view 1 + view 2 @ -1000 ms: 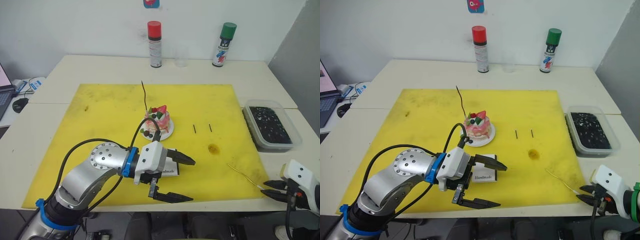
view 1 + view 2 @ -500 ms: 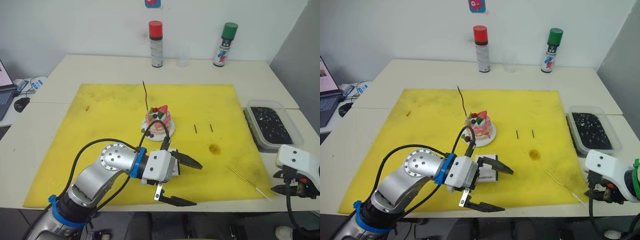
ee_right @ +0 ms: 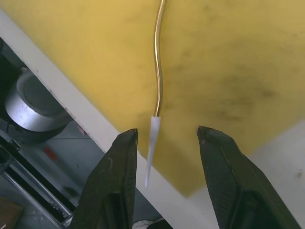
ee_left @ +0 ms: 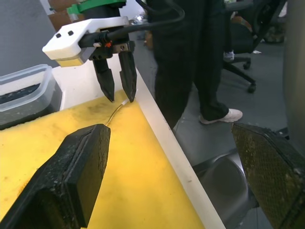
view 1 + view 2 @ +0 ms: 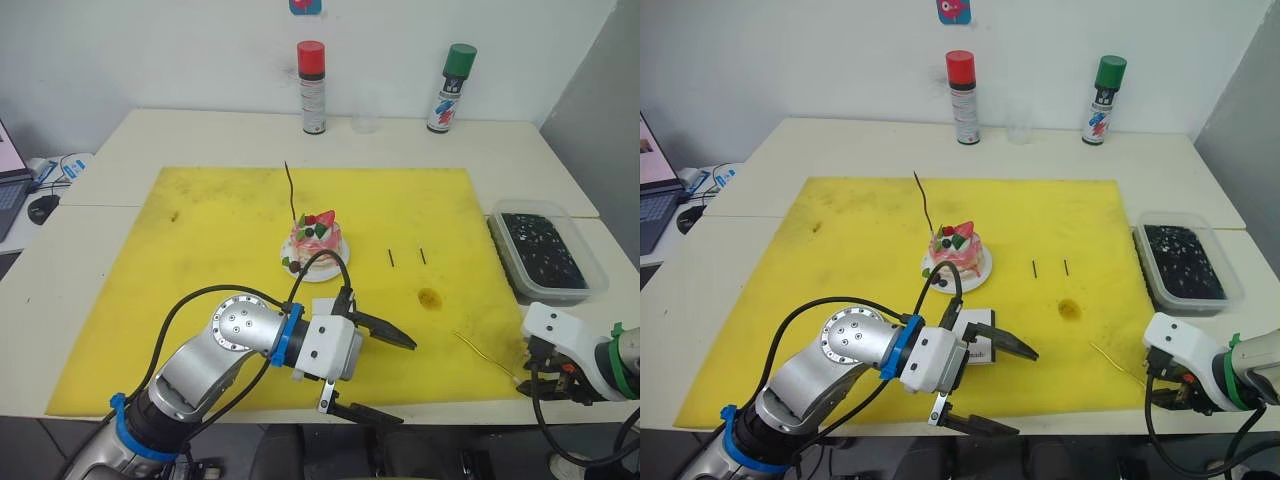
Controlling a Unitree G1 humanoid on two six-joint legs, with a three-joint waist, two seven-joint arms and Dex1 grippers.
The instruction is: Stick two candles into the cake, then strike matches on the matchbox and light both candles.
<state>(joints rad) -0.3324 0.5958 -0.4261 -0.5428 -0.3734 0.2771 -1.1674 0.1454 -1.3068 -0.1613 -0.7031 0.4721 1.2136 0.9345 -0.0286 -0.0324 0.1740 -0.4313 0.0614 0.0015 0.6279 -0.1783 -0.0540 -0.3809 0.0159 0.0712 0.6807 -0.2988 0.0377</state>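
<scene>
The pink-and-white cake (image 5: 316,240) sits on its small white plate (image 5: 300,270) mid-mat, with one thin dark candle (image 5: 290,190) standing in it. The other candle (image 5: 485,352) lies on the mat's front right corner. My right gripper (image 3: 167,131) hangs open over that candle's pale tip (image 3: 151,143), one finger on each side, not touching it. Two short matches (image 5: 389,257) lie right of the cake. My left gripper (image 5: 395,378) is wide open and empty near the front edge, partly covering the white matchbox (image 5: 975,320).
At the back stand a red-capped spray can (image 5: 311,88), a clear cup (image 5: 364,115) and a green-capped can (image 5: 447,88). A clear tub of dark material (image 5: 545,250) sits right of the yellow mat (image 5: 200,250). A person's legs (image 4: 200,62) stand beyond the table's corner.
My right gripper has turned down over the lying candle's tip. The left gripper has slid slightly right, still partly covering the matchbox.
</scene>
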